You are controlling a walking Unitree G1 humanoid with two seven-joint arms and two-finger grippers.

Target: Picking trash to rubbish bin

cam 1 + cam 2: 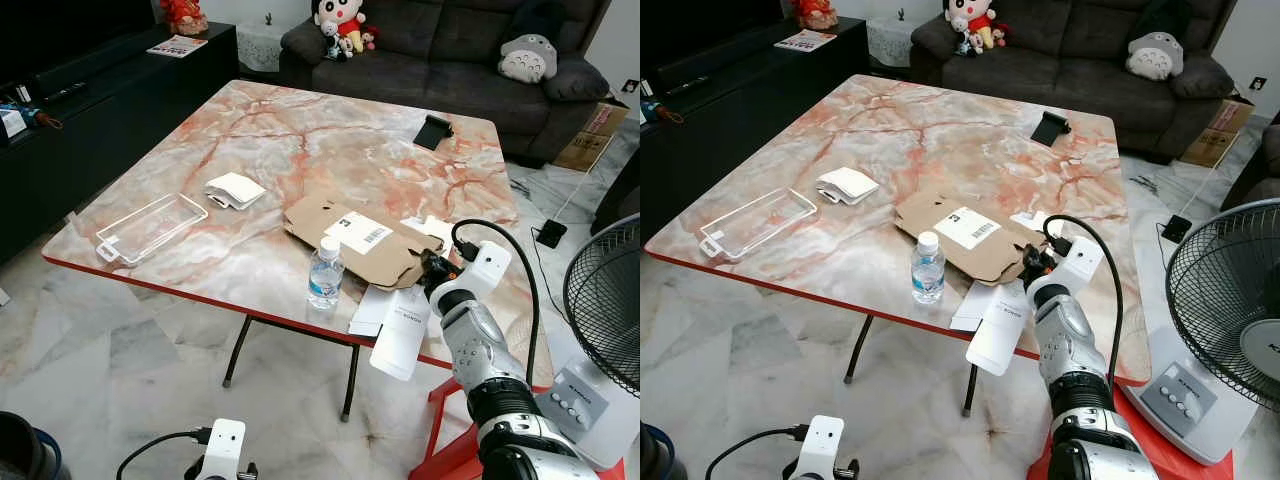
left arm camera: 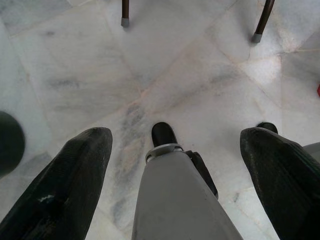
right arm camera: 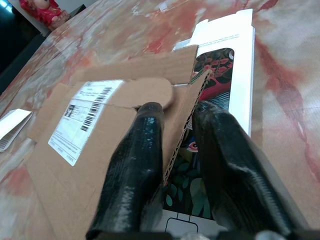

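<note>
Right gripper (image 3: 175, 165) pinches the edge of the flattened cardboard box (image 1: 350, 240) lying near the front edge of the marble table (image 1: 300, 140), so the pickup is under way; next it must lift the cardboard clear of the water bottle (image 1: 324, 273) and white packaging (image 1: 402, 330). A barcoded shipping label (image 3: 82, 120) sits on the cardboard, its print too small to read, while the left gripper (image 2: 175, 165) hangs spread over the floor.

One bottle (image 1: 325, 273), one cardboard sheet (image 1: 345, 238), one tray (image 1: 150, 227)

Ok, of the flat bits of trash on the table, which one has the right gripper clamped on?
The flattened brown cardboard with the shipping label: the right gripper pinches its edge. The clear plastic tray and folded white packet lie untouched further left.
</note>
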